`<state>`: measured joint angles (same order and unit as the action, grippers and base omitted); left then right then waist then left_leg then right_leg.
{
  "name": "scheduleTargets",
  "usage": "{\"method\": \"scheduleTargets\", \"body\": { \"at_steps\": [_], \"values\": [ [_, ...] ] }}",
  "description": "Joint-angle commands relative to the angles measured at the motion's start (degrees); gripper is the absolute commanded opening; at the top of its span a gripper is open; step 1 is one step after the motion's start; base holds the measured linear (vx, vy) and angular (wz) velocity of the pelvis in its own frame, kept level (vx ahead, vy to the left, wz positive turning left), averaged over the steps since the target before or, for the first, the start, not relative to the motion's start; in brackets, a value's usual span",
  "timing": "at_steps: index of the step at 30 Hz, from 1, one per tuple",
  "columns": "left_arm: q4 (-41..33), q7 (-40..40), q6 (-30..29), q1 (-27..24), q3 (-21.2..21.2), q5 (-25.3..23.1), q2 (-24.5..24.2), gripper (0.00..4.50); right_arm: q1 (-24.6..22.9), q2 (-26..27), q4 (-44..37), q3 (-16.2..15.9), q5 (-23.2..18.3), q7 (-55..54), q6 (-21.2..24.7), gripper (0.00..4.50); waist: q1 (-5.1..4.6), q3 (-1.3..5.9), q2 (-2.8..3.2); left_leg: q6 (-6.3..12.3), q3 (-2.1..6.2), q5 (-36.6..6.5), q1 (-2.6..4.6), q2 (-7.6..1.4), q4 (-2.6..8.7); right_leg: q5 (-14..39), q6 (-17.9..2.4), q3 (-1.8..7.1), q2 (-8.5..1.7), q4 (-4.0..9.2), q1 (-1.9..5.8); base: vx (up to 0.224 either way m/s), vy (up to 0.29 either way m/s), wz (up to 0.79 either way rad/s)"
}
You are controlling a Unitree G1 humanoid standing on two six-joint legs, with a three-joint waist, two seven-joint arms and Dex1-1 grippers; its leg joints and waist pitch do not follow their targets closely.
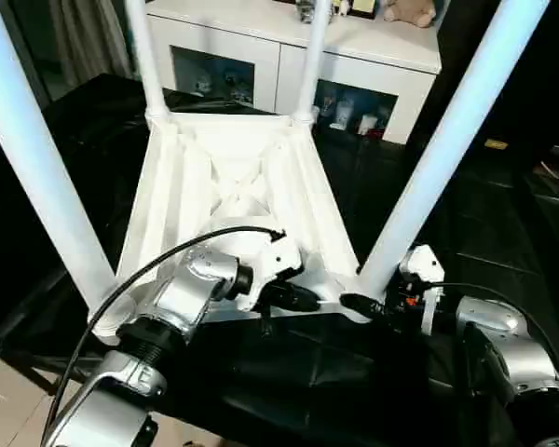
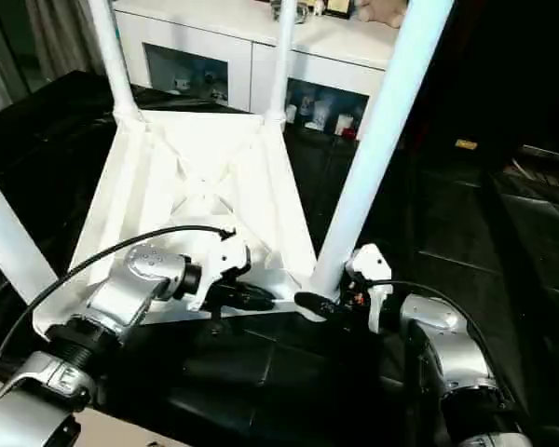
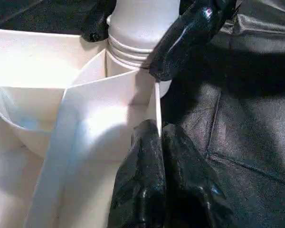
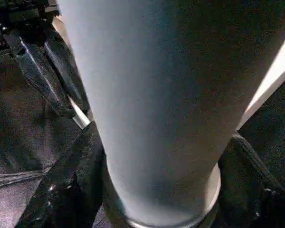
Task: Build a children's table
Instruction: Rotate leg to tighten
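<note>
Four white legs are standing up from the upturned tabletop [image 1: 233, 177], which is lying ribbed side up on a black sheet [image 1: 289, 372] at the centre of the head views. Two far legs [image 1: 144, 56] are rising at twelve o'clock before a white cabinet [image 1: 289, 56]; the near left leg [image 1: 33, 154] is leaning toward ten o'clock, and the near right leg [image 1: 447, 140] toward two o'clock. The left gripper [image 3: 160, 142] is pinching the tabletop's thin near rim, its fingers [image 3: 140, 190] pressing together on the wall. The right gripper [image 4: 156, 190] is clasping the base of the near right leg at five o'clock, one finger [image 4: 69, 185] on each side of the tube.
</note>
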<state>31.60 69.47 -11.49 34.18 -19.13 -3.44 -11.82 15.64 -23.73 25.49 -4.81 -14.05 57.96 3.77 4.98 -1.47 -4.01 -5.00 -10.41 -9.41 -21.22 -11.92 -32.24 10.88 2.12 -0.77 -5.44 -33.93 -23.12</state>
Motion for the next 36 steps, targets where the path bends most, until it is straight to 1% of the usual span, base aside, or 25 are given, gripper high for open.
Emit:
{"method": "scheduleTargets", "body": {
  "at_steps": [1, 6, 7, 8, 9, 11, 12, 13, 14, 15, 16, 17, 19, 20, 23, 24, 25, 27, 28, 29, 31, 33, 34, 35, 36],
  "values": [
    [0.6, 2.1, -0.9, -2.4, -2.1, 1.7, 0.7, 0.0, 0.5, -0.3, 0.2, 0.9, -0.4, 0.2, 0.4, 2.71, -0.1, 2.35, -0.92, 4.62, -0.37, -14.4, 0.27, -0.94, 3.41, 10.5, -11.7, 0.64, -1.41, 3.82, 2.11, 0.0, 0.0, 0.0],
    [1.7, 0.3, -1.4, -2.4, -1.5, 1.2, 1.2, 0.0, 1.1, 1.0, 2.8, 2.0, 1.2, -5.3, -0.8, 2.69, -0.24, 2.32, -0.86, 4.33, -0.41, -13.9, 0.27, -0.88, 3.4, 9.6, -12.1, 0.63, -1.34, 3.72, 2.07, 0.0, 0.0, 0.0],
    [3.4, -3.1, -1.1, -2.0, -0.5, 0.8, 2.6, 0.0, 1.8, 2.8, 5.9, 3.8, 2.2, -11.7, -2.0, 2.68, -0.3, 2.28, -0.7, 3.96, -0.35, -14.3, 0.24, -0.87, 3.49, 10.3, -12.0, 0.63, -1.41, 3.75, 2.05, 0.0, 0.0, 0.0],
    [4.8, -5.6, -0.8, -1.6, 0.3, 0.6, 3.7, 0.0, 2.1, 4.2, 7.7, 5.1, 2.4, -16.0, -2.3, 2.68, -0.79, 2.09, -0.82, 2.25, -0.16, -17.8, 0.26, -0.77, 3.79, 16.3, -10.8, 0.51, -1.47, 4.29, 1.92, 0.0, 0.0, 0.0],
    [6.0, -7.6, -0.8, -1.2, 0.9, 0.6, 4.6, 0.0, 2.3, 5.3, 8.8, 6.0, 2.6, -19.4, -2.4, 2.68, -0.79, 2.09, -0.82, 2.25, -0.16, -17.8, 0.26, -0.77, 3.79, 16.3, -10.8, 0.51, -1.47, 4.29, 1.92, 0.0, 0.0, 0.0],
    [7.9, -11.3, -0.9, -0.4, 1.9, 0.4, 6.3, 0.0, 2.6, 7.2, 10.4, 7.4, 3.0, -25.4, -2.5, 2.67, -1.52, 2.09, -0.81, 0.73, -0.01, -20.2, 0.42, -0.67, 3.89, 20.2, -9.5, 0.59, -1.42, 4.71, 1.54, 0.0, 0.0, 0.0],
    [11.1, -17.1, -1.2, 0.9, 3.2, 0.0, 8.8, 0.0, 3.1, 10.0, 12.5, 9.2, 3.8, -34.4, -2.5, 2.67, -1.69, 2.1, -0.25, 0.29, 0.03, -20.6, 0.49, -0.73, 3.95, 19.8, -9.4, 0.72, -1.44, 4.79, 1.4, 0.0, 0.0, 0.0],
    [12.8, -20.3, -1.4, 1.7, 3.8, -0.4, 10.1, 0.0, 3.4, 11.6, 13.2, 9.9, 3.8, -38.0, -2.3, 2.67, -1.83, 2.04, -0.28, 0.0, 0.01, -21.1, 0.6, -0.68, 3.93, 19.8, -9.4, 0.72, -1.36, 4.9, 1.13, 0.0, 0.0, 0.0],
    [12.8, -20.3, -1.4, 1.7, 3.8, -0.4, 10.1, 0.0, 3.4, 11.6, 13.2, 9.9, 3.8, -38.0, -2.3, 2.67, -2.01, 2.13, -0.39, -0.43, 0.2, -21.9, 0.52, -0.62, 4.04, 20.4, -9.0, 0.59, -1.29, 4.88, 1.32, 0.0, 0.0, 0.0],
    [14.7, -24.2, -1.5, 2.7, 4.3, -1.0, 11.3, 0.0, 3.6, 13.2, 13.9, 10.4, 4.1, -42.0, -2.4, 2.67, -1.97, 2.2, -0.45, -0.5, 0.28, -21.9, 0.43, -0.57, 4.03, 20.4, -8.7, 0.52, -1.27, 4.85, 1.49, 0.0, 0.0, 0.0],
    [16.4, -27.8, -1.9, 3.7, 4.8, -1.4, 12.5, 0.0, 3.9, 14.9, 14.4, 10.1, 5.2, -45.9, -2.6, 2.67, -1.99, 2.19, 0.2, -0.39, 0.23, -22.8, 0.86, -0.58, 3.96, 18.8, -8.5, 0.64, -1.06, 4.96, 1.05, 0.0, 0.0, 0.0],
    [17.7, -30.3, -2.0, 4.5, 5.3, -1.8, 13.3, 0.0, 4.3, 16.0, 15.0, 9.9, 6.2, -48.6, -3.0, 2.67, -2.16, 2.05, 0.0, -0.41, 0.12, -23.4, 0.78, -0.54, 3.98, 19.0, -8.4, 0.69, -0.94, 5.09, 0.94, 0.0, 0.0, 0.0],
    [20.3, -34.1, -1.1, 6.1, 5.9, -2.4, 14.7, 0.0, 5.2, 18.7, 15.8, 9.3, 7.7, -52.8, -4.4, 2.67, -2.19, 2.32, 0.02, -1.05, 0.29, -23.6, 0.82, -0.41, 3.99, 19.6, -7.8, 0.64, -1.06, 5.06, 1.03, 0.0, 0.0, 0.0],
    [21.2, -35.6, -0.1, 6.8, 6.3, -2.5, 15.2, 0.0, 5.6, 19.9, 15.8, 8.9, 7.8, -53.1, -4.8, 2.67, -2.15, 2.3, 0.16, -1.0, 0.29, -23.6, 0.78, -0.41, 4.01, 19.1, -7.5, 0.67, -1.0, 5.1, 1.03, 0.0, 0.0, 0.0],
    [23.1, -36.9, 1.5, 8.1, 6.3, -3.0, 15.7, 0.0, 6.0, 21.8, 15.1, 7.2, 7.7, -50.9, -5.8, 2.67, -1.96, 2.38, 0.09, -0.3, 0.31, -23.1, 0.65, -0.48, 4.02, 16.5, -7.4, 0.67, -0.96, 4.94, 1.3, 0.0, 0.0, 0.0],
    [23.0, -35.3, 1.7, 8.2, 5.2, -3.5, 15.3, 0.0, 5.4, 22.0, 13.4, 7.0, 6.4, -47.7, -6.9, 3.23, -1.9, 2.36, 0.01, 0.22, 0.29, -22.7, 0.44, -0.47, 4.03, 15.6, -7.5, 0.65, -0.96, 4.85, 1.46, 0.0, 0.0, 0.0],
    [23.0, -35.3, 1.7, 8.2, 5.2, -3.5, 15.3, 0.0, 5.4, 22.0, 13.4, 7.0, 6.4, -47.7, -6.9, 3.37, -1.85, 2.35, -0.12, 0.49, 0.28, -22.6, 0.38, -0.47, 4.04, 15.4, -7.5, 0.62, -1.0, 4.85, 1.55, 0.0, 0.0, 0.0],
    [22.8, -33.3, 2.0, 7.9, 4.2, -3.7, 14.5, 0.0, 5.0, 20.3, 12.2, 6.7, 6.9, -46.5, -8.4, 3.39, -1.79, 2.35, -0.12, 0.96, 0.27, -21.9, 0.17, -0.52, 4.05, 14.7, -7.6, 0.63, -1.11, 4.81, 1.71, 0.0, 0.0, 0.0],
    [22.8, -32.2, 2.4, 7.7, 3.7, -3.8, 14.0, 0.0, 5.1, 19.3, 12.2, 6.7, 7.2, -46.0, -8.7, 3.59, -1.91, 2.36, -0.06, 0.96, 0.4, -21.3, -0.12, -0.5, 4.14, 14.9, -7.6, 0.53, -1.16, 4.71, 1.92, 0.0, 0.0, 0.0],
    [22.5, -30.7, 2.7, 7.4, 3.4, -3.8, 13.3, 0.0, 5.4, 18.1, 12.1, 7.4, 6.6, -44.6, -8.7, 3.72, -2.24, 2.27, -0.53, 1.12, 0.36, -21.5, -0.17, -0.44, 4.1, 16.4, -7.5, 0.48, -1.12, 4.88, 1.88, 0.0, 0.0, 0.0],
    [22.4, -30.4, 2.7, 7.3, 3.4, -3.8, 13.2, 0.0, 5.4, 17.7, 12.0, 7.6, 6.3, -44.0, -8.7, 3.79, -2.15, 2.26, -0.27, 1.25, 0.26, -22.2, 0.2, -0.55, 3.98, 17.0, -7.8, 0.59, -1.18, 5.0, 1.54, 0.0, 0.0, 0.0],
    [19.6, -24.2, 4.0, 5.5, 2.6, -3.1, 10.5, 0.0, 4.4, 13.1, 8.4, 7.1, 2.6, -32.7, -4.3, 3.85, -2.2, 2.22, -0.43, 1.59, 0.38, -22.3, 0.0, -0.59, 4.11, 17.2, -8.1, 0.49, -1.18, 5.01, 1.84, 0.0, 0.0, 0.0],
    [18.9, -22.3, 4.4, 5.0, 2.3, -3.0, 9.7, 0.0, 3.9, 11.7, 7.4, 6.6, 1.8, -29.4, -2.8, 3.85, -2.02, 2.18, -0.47, 2.75, 0.33, -20.7, -0.22, -0.71, 4.02, 14.6, -8.6, 0.6, -1.15, 4.85, 2.09, 0.0, 0.0, 0.0],
    [17.9, -19.8, 4.9, 4.4, 2.0, -2.5, 8.7, 0.0, 3.2, 10.0, 6.0, 6.1, 0.7, -25.2, -0.7, 3.85, -2.06, 2.19, -0.84, 3.3, 0.25, -20.4, -0.2, -0.68, 3.92, 13.9, -9.0, 0.59, -1.08, 4.85, 2.15, 0.0, 0.0, 0.0],
    [17.4, -18.8, 4.8, 4.2, 2.0, -2.2, 8.2, 0.0, 2.8, 9.0, 5.4, 5.6, 0.5, -23.2, -0.2, 3.85, -1.98, 2.32, -0.62, 3.45, 0.22, -19.0, -0.28, -0.76, 3.87, 12.4, -9.7, 0.63, -1.27, 4.55, 2.23, 0.0, 0.0, 0.0]
  ]
}}
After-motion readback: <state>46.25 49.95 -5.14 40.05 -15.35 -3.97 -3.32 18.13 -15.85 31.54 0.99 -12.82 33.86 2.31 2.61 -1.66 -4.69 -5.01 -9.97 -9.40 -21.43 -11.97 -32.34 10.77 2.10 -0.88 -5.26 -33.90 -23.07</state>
